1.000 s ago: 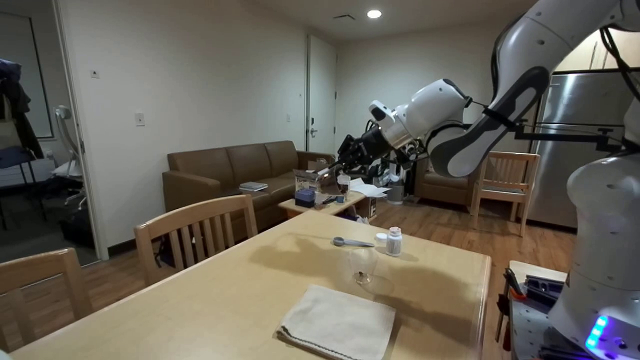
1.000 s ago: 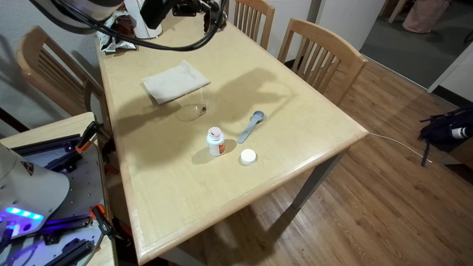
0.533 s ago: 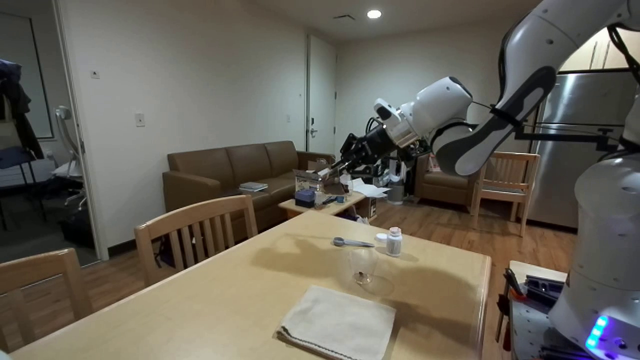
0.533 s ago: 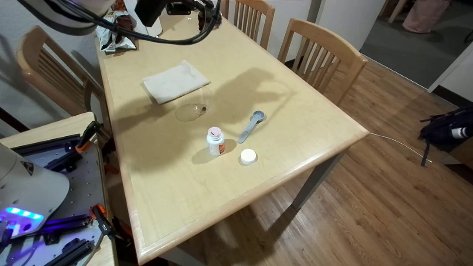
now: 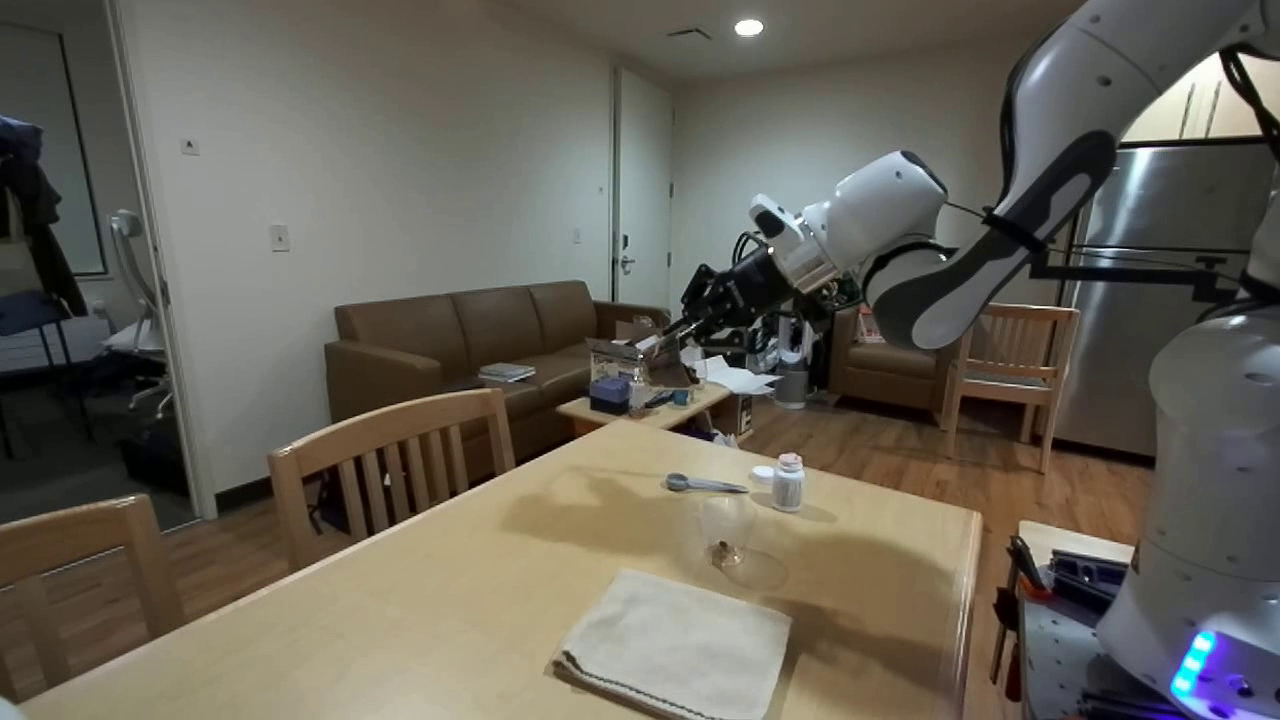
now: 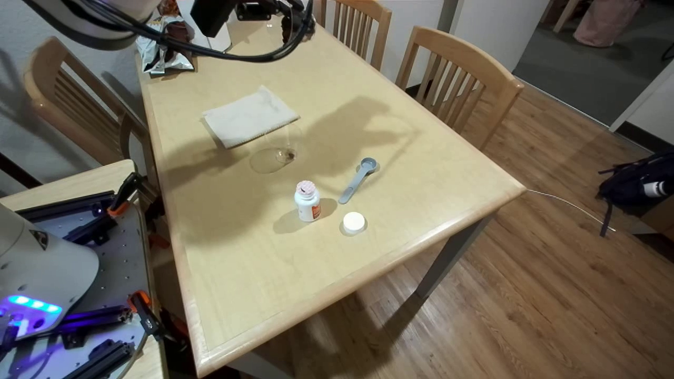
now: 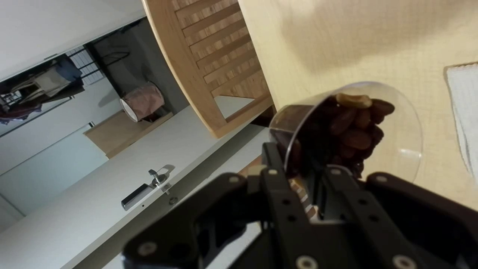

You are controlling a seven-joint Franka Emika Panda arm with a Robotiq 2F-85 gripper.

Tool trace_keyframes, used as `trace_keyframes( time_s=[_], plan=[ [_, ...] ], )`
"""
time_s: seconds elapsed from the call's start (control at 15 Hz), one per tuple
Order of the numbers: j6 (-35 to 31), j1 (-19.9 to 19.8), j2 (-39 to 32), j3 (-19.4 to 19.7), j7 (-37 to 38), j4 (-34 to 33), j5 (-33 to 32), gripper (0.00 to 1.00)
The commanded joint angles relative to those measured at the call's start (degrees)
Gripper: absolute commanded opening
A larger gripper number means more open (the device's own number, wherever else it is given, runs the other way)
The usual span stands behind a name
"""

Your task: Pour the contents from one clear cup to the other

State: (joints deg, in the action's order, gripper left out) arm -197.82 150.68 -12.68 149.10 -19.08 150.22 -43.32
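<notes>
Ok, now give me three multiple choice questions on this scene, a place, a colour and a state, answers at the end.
1. Where does the upright clear round cup stand?
A. On the brown sofa
B. On the pale rectangular wooden table
C. On the floor

2. What colour are most small oval pieces in the other clear round cup?
A. Brown
B. Green
C. White

3. What state is the black two-fingered tool in?
A. Open, holding nothing
B. Closed on the grey spoon
C. Closed on the other cup

1 B, both exterior views show its base on the table.
2 A, the wrist view shows a mostly brown heap.
3 C, the wrist view shows it pinching that cup's wall.
</notes>
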Motion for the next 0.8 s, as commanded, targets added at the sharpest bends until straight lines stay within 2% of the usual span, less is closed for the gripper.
trace_keyframes(
  time_s=[0.0, 0.6, 0.73],
  plan=[
    [-0.27, -0.26, -0.13, 0.00, 0.60, 0.42, 0.02, 0.05],
    [-0.01, -0.52, 2.48, -2.10, 2.81, -6.29, -0.99, 0.05],
    [-0.01, -0.53, 2.58, -1.74, 2.56, -6.01, -1.26, 0.05]
  ],
)
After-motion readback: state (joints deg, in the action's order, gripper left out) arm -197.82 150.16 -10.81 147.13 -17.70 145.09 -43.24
